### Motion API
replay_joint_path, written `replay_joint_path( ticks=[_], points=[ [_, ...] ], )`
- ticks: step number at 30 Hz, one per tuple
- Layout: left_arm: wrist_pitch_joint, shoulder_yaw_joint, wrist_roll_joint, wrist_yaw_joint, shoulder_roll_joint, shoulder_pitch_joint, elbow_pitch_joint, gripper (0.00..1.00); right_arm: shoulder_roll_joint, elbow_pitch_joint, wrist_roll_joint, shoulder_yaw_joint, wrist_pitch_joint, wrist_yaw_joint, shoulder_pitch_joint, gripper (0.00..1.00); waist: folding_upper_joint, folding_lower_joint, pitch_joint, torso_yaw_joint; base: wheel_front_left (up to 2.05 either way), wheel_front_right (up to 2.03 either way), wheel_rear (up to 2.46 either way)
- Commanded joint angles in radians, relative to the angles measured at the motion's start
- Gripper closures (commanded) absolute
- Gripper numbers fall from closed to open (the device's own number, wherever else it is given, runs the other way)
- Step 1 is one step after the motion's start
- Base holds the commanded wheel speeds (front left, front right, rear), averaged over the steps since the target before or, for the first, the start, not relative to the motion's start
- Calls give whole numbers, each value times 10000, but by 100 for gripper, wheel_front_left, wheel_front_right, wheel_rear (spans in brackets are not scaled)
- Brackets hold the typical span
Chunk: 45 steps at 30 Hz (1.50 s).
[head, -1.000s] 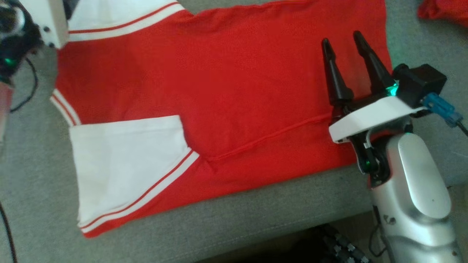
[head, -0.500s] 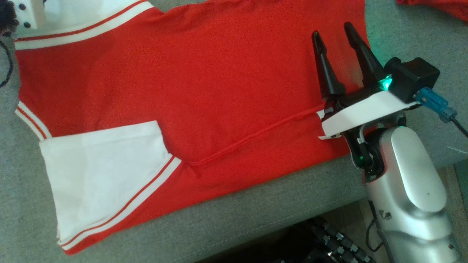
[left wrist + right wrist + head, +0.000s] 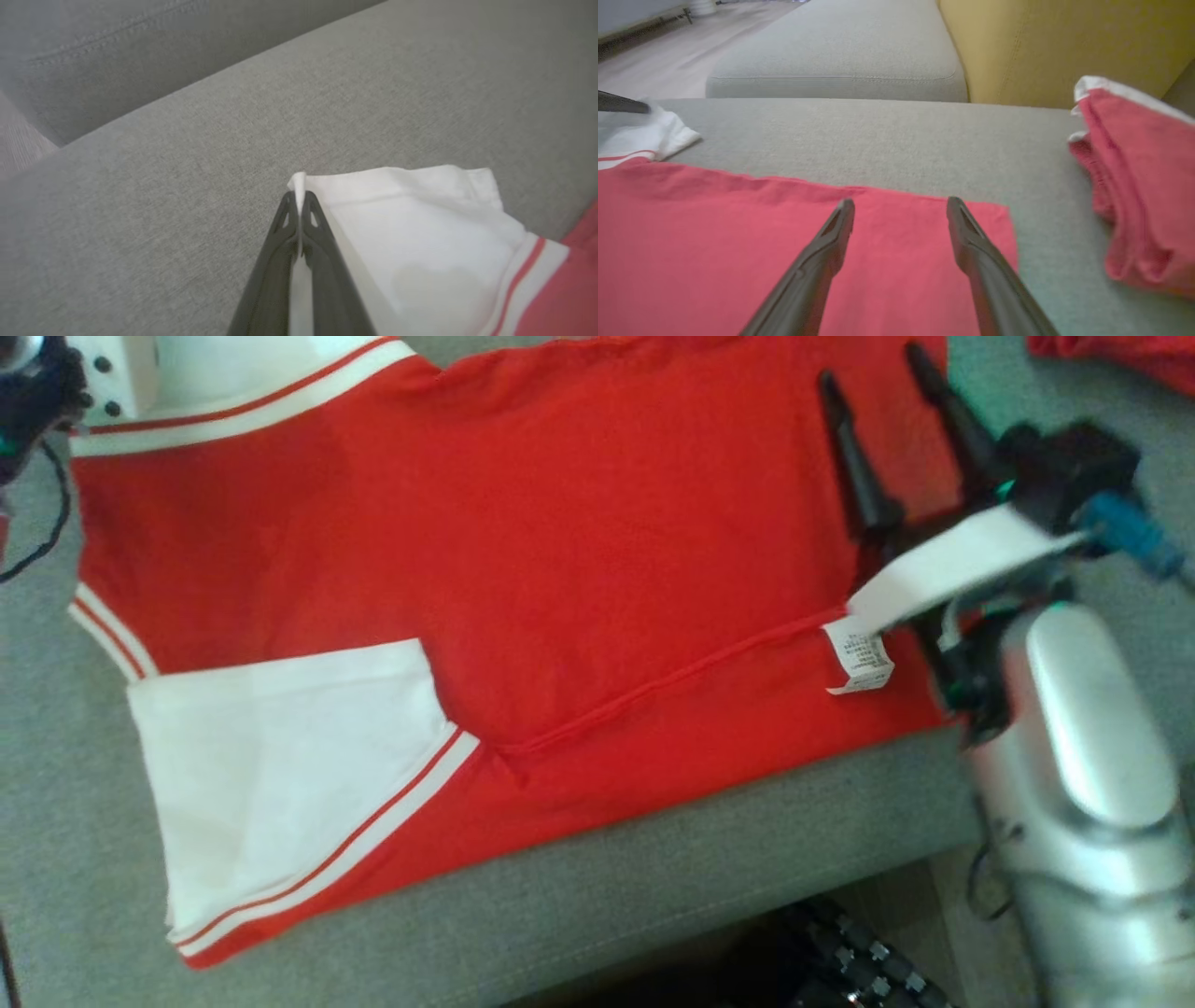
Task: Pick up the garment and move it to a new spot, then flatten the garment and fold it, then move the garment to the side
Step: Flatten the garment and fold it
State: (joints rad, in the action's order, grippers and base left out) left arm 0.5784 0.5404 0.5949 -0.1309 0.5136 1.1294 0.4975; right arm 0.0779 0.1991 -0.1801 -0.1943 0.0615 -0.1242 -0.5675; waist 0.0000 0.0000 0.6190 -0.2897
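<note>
The garment (image 3: 560,569) is a red shirt with white, red-striped sleeves, lying flat on a grey sofa seat (image 3: 579,896). One white sleeve (image 3: 280,756) is folded over the near side. In the left wrist view my left gripper (image 3: 299,200) is shut on the edge of the far white sleeve (image 3: 420,224), with cloth pinched between its tips. My right gripper (image 3: 873,378) hovers open over the red hem end, and the right wrist view shows its fingers apart above the cloth (image 3: 901,205). A white care label (image 3: 859,658) lies on the red fabric beside it.
Another red garment (image 3: 1134,186) lies bunched at the right end of the seat. A yellow back cushion (image 3: 1064,42) stands behind it, with a second grey cushion (image 3: 831,56) further back. The sofa's front edge runs along the bottom, with dark cables (image 3: 840,961) on the floor below.
My left gripper has gone from open to shut on the white sleeve edge. The right gripper has moved further up the picture, uncovering the care label. The camera has shifted slightly.
</note>
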Motion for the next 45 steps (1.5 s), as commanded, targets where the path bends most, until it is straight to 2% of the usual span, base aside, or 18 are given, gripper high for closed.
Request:
replay_joint_path(
  ticks=[1,8,15,18,25,28,29,31,34,39,41,45],
  points=[
    [-229,-295,79,4,343,250,-464,100,299,-232,138,-6,196,-65,-347,0,0,0,-150,175,0,0,0],
    [-1656,-395,330,44,182,-242,-1192,100,1981,861,369,-43,1902,-65,-1484,0,0,0,-549,1016,0,0,0],
    [-2565,-372,420,134,-102,-1008,-2001,100,3243,1719,-298,-580,3467,-65,-1873,0,0,0,-767,1726,0,0,0],
    [-2767,-281,404,155,-165,-1289,-2329,100,3653,1799,-605,-749,4009,-65,-1863,0,0,0,-825,1899,0,0,0],
    [-2958,-150,417,207,-264,-1623,-2813,100,4071,1971,-1173,-823,4858,-65,-1802,0,0,0,-852,2089,0,0,0],
    [-2978,-125,437,219,-259,-1678,-2946,100,4070,2047,-1444,-861,5160,-65,-1836,10,0,0,-833,2134,0,0,0],
    [-2988,-118,442,219,-257,-1689,-2973,100,4069,2076,-1509,-894,5261,-65,-1849,18,0,0,-831,2149,0,0,0],
    [-3011,-100,446,221,-257,-1705,-3003,100,4056,2166,-1657,-953,5446,-65,-1880,27,0,0,-832,2176,0,0,0],
    [-3041,-65,458,228,-277,-1741,-3014,100,4055,2330,-1934,-1062,5716,-65,-1945,53,0,0,-870,2203,0,0,0],
    [-3196,-59,490,231,-300,-1792,-2996,100,4078,2613,-2002,-1066,5556,-65,-2101,75,0,0,-988,2232,0,0,0],
    [-3313,-90,501,249,-295,-1834,-2998,100,4035,2697,-1912,-975,5218,-65,-2164,100,0,0,-1044,2232,0,0,0],
    [-3667,-225,533,315,-232,-2023,-3096,100,3897,2892,-1651,-715,4334,-65,-2222,100,0,0,-1209,2209,0,0,0]
  ],
)
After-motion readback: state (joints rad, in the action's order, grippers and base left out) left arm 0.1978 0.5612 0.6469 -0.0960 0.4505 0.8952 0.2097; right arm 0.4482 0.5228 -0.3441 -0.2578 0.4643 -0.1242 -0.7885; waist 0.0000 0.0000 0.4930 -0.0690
